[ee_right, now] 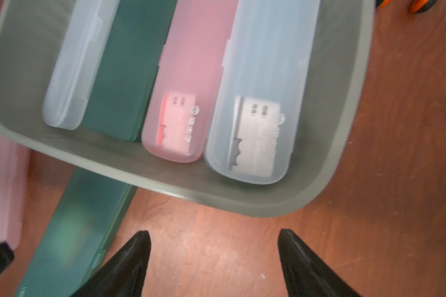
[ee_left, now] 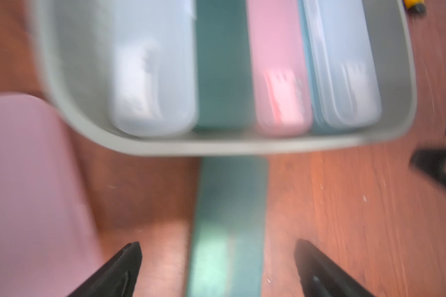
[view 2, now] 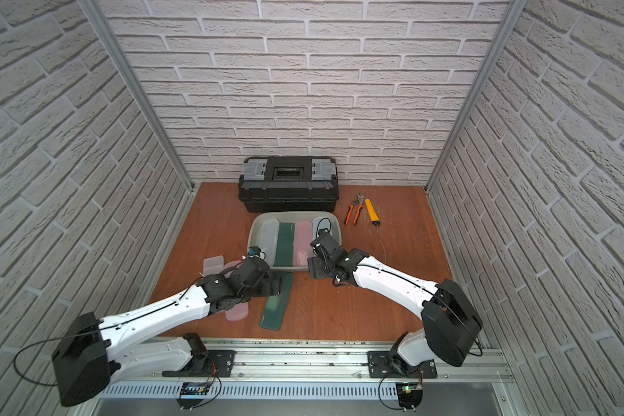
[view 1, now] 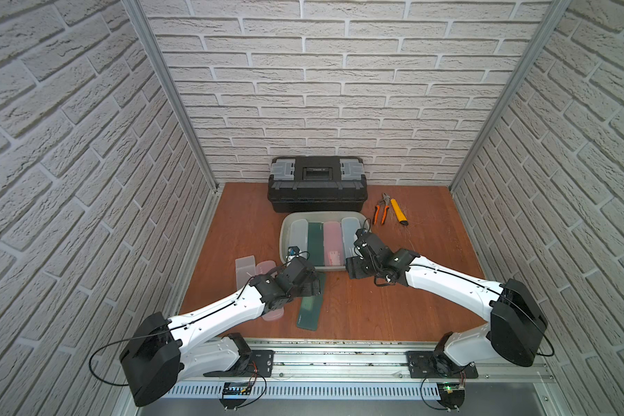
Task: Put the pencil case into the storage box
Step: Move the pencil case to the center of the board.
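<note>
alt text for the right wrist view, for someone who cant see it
The shallow grey-green plastic storage box holds four long plastic pencil cases side by side: frosted clear, dark green, pink and pale blue. The open right hand hovers over brown wooden table outside its rim, near another dark green case.

Count of worktop (view 1: 375, 309) contents.

Cases: seven seen.
- Four in the box (view 1: 284, 234): clear case (view 1: 298, 234), green case (view 1: 316, 241), pink case (view 1: 333, 241), blue case (view 1: 349, 230).
- Three outside it: loose clear case (view 1: 245, 270), loose pink case (view 1: 272, 315), loose green case (view 1: 308, 313).

A teal edge shows beside the blue case in the left wrist view. It is too blurred to count.

Box: one. Toolbox (view 1: 317, 183): one. Pliers (view 1: 382, 212): one pair. Knife (view 1: 398, 212): one.

Arms: two, one tool each: left tool (ee_left: 216, 244), right tool (ee_right: 213, 231).
</note>
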Available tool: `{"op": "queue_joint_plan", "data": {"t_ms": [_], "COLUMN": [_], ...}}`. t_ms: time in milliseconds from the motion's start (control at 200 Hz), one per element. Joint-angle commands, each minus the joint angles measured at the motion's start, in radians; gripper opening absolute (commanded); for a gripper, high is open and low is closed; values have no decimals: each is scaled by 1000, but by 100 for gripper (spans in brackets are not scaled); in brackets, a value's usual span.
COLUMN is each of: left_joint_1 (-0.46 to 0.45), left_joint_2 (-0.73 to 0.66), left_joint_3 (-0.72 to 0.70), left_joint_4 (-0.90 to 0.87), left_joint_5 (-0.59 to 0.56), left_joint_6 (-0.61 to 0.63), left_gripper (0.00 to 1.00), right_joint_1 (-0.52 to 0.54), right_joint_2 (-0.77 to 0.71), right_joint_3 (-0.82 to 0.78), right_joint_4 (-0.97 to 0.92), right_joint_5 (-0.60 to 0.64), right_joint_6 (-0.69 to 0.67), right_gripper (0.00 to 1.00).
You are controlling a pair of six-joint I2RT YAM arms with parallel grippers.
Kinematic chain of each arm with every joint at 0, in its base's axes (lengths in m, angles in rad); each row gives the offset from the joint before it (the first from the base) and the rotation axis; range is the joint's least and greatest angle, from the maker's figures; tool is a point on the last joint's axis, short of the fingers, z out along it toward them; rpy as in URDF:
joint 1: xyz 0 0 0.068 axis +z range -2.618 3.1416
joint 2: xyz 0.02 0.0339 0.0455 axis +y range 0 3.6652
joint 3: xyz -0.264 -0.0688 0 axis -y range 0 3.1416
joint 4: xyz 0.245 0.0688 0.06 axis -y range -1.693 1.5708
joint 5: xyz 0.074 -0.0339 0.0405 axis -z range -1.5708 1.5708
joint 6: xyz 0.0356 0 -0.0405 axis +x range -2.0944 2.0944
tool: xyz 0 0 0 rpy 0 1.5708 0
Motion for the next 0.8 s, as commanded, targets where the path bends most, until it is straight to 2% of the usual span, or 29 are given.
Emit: {"op": "queue_joint_plan", "data": {"t_ms": [0,220,395,555,795], "left_joint_1": [120,383,514,564,570], "left_joint_2": [-91,-216,-258,-272,-261], "left_joint_3": [-2,2,-16,-45,-52], "left_joint_4": [-73,-133,-145,-115,-99], "left_joint_5": [-28,86,168,223,254], "left_joint_6": [96,214,240,238,234], "left_gripper": [98,99,99,98,98], "right_joint_1": [90,265,339,389,406], "right_joint_2": [22,221,341,429,571], "right_joint_3": [-14,115,243,357,496], "right_joint_4": [-4,-19,-67,-150,-319], "right_joint_5": [-49,-79,-80,-66,-45], "right_joint_6": [227,325,328,306,278], "right_gripper": [84,87,87,88,89]}}
